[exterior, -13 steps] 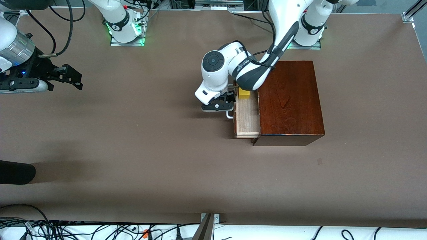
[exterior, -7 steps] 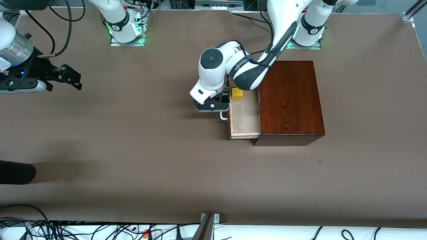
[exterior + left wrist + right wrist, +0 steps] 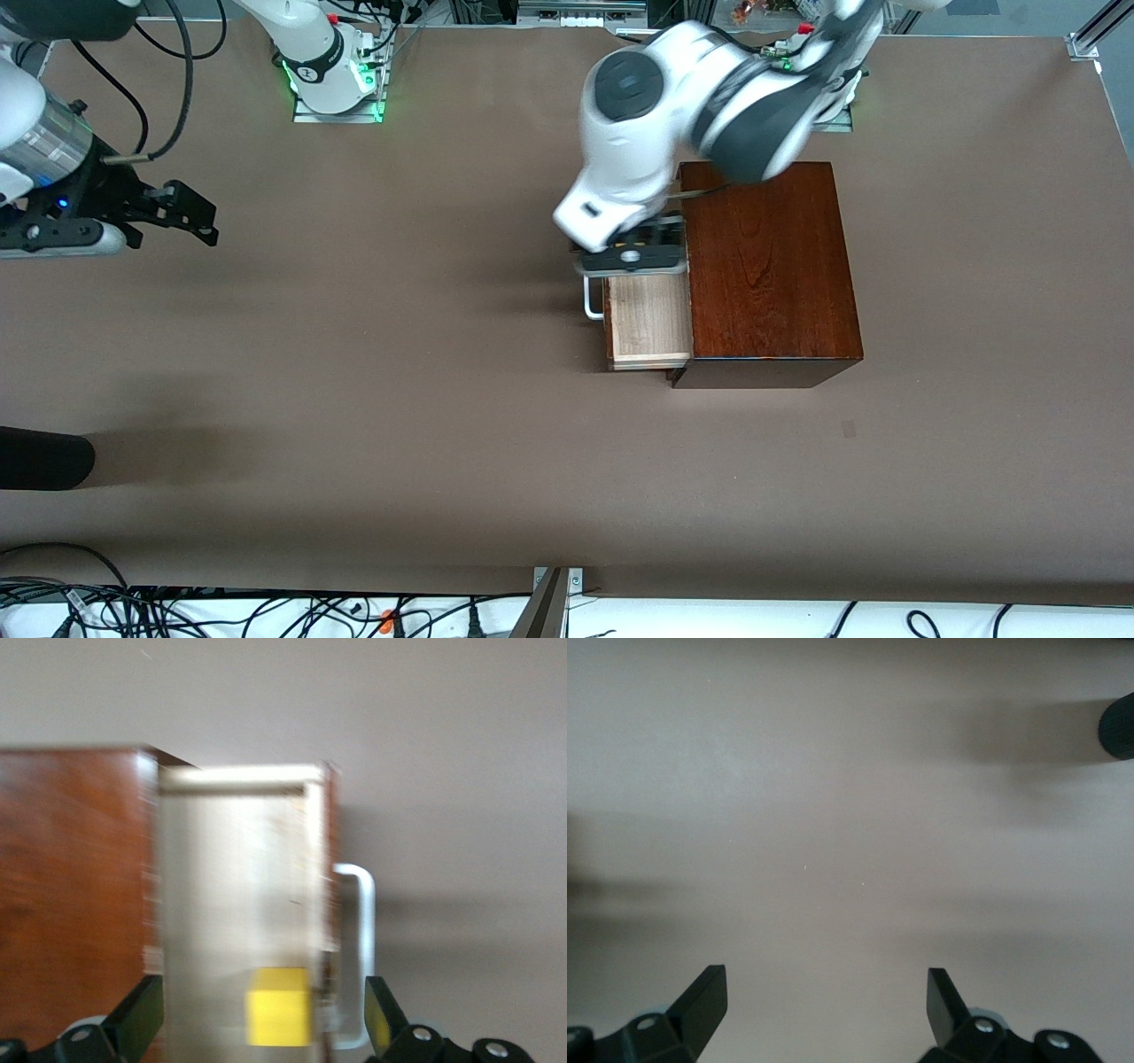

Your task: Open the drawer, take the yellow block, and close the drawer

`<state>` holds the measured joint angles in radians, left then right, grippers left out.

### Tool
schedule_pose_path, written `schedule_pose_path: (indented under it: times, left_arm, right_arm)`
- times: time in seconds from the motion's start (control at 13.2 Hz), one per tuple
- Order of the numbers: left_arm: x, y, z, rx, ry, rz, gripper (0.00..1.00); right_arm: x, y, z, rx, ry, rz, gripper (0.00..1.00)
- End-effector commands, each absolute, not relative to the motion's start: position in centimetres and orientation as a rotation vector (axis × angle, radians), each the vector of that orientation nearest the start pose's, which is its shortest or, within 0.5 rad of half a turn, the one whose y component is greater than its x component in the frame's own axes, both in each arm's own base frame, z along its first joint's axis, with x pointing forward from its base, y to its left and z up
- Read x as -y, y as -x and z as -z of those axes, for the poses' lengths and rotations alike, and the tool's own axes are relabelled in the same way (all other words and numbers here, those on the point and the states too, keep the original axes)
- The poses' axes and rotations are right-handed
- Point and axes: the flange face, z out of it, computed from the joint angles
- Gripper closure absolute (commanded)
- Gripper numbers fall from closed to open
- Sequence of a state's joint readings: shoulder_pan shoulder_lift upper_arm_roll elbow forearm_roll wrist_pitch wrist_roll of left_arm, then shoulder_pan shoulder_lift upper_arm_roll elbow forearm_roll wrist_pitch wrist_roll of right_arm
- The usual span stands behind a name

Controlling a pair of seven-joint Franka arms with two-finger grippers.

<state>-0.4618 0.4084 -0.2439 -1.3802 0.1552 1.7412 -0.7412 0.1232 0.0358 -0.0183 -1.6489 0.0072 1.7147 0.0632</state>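
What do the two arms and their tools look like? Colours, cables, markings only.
Both arms have glossy white shells. The left arm has dark grey joint sections and a round dark cap; the right arm has a silver band and black cables. Left tool and right tool are black. Bases glow green.

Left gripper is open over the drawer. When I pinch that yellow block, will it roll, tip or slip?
The yellow block looks like a flat-faced cube, so probably no rolling. It sits flat on the drawer floor, so tipping seems unlikely. The left gripper stands open wider than it; the faces look smooth, so centre the pinch.
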Motion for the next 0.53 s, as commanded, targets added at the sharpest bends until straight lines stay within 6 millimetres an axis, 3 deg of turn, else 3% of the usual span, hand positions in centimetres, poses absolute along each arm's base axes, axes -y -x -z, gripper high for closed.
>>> schedule_pose_path:
  times: [0.0,0.08,0.23,0.3,0.46]
  left_arm:
    - [29.7,-57.1,-53.2,-0.051,3.064,-0.033,0.00]
    - [26.7,-57.5,-54.6,-0.092,3.053,-0.054,0.00]
    - [20.6,-58.2,-57.8,-0.065,3.150,-0.062,0.00]
    - [17.5,-58.5,-58.4,-0.072,3.193,-0.080,0.00]
    - [11.5,-58.0,-59.0,-0.156,3.178,-0.070,0.00]
  right_arm:
    - [-6.9,-58.7,-55.4,0.072,3.114,-0.018,0.00]
    - [-8.1,-58.5,-55.5,0.112,3.094,-0.018,0.00]
    - [-12.8,-58.0,-55.3,0.421,3.043,-0.016,0.00]
    - [-15.3,-57.8,-54.8,0.617,3.007,-0.023,0.00]
    - [-23.1,-56.6,-53.8,0.896,2.938,-0.020,0.00]
